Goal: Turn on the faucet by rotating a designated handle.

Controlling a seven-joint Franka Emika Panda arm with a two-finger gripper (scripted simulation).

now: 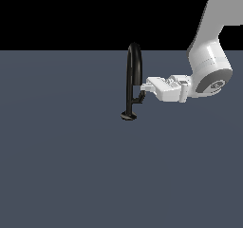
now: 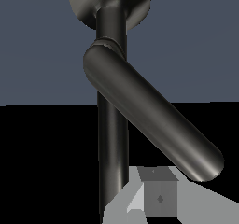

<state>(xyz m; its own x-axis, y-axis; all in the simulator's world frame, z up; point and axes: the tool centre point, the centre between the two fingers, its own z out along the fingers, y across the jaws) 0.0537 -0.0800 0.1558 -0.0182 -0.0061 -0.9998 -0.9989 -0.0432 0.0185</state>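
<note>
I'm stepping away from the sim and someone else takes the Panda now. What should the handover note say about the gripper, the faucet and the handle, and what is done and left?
Gripper: reached in level from the exterior view's right, fingertips just under the faucet's spout tip. Whether it is open or shut, or touching anything, cannot be told; the wrist view shows only one finger.
Faucet: upright on its small round base on the grey floor.
Handle: short lever slanting off the stem, just below the fingertips in the exterior view.
Done: approach to the handle.
Left: confirm contact, then rotate the handle. Whether it has turned at all cannot be judged.
</note>
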